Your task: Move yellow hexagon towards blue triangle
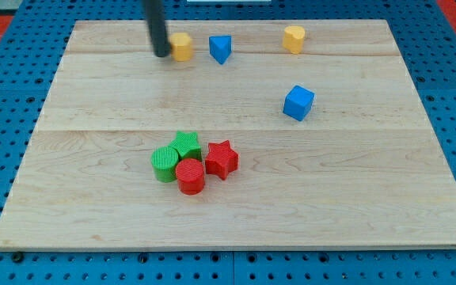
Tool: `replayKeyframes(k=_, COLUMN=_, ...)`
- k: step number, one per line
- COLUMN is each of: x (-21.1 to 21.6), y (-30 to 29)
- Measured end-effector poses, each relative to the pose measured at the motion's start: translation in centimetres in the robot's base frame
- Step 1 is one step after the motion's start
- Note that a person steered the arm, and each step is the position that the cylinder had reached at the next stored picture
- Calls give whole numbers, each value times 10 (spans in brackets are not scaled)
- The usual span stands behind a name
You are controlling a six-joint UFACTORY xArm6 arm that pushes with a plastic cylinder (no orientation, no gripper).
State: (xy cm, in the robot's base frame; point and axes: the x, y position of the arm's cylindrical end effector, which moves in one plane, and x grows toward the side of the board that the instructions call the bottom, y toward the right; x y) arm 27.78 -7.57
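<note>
The yellow hexagon (pixel 182 47) lies near the view's top, left of centre, on the wooden board (pixel 93 182). The blue triangle (pixel 221 49) lies just to its right, a small gap between them. My tip (pixel 161 54) is at the hexagon's left side, touching it or nearly so. The dark rod rises from the tip out of the view's top.
A second yellow block (pixel 294 39) sits at the top right. A blue cube (pixel 298 103) lies right of centre. A cluster lies below centre: green star (pixel 186 145), green cylinder (pixel 165 164), red cylinder (pixel 190 176), red star (pixel 221 159). Blue pegboard surrounds the board.
</note>
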Motion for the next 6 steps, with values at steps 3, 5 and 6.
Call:
replayKeyframes(k=3, x=4, y=125)
replayKeyframes(k=5, x=28, y=41)
replayKeyframes(k=6, x=-24, y=-3)
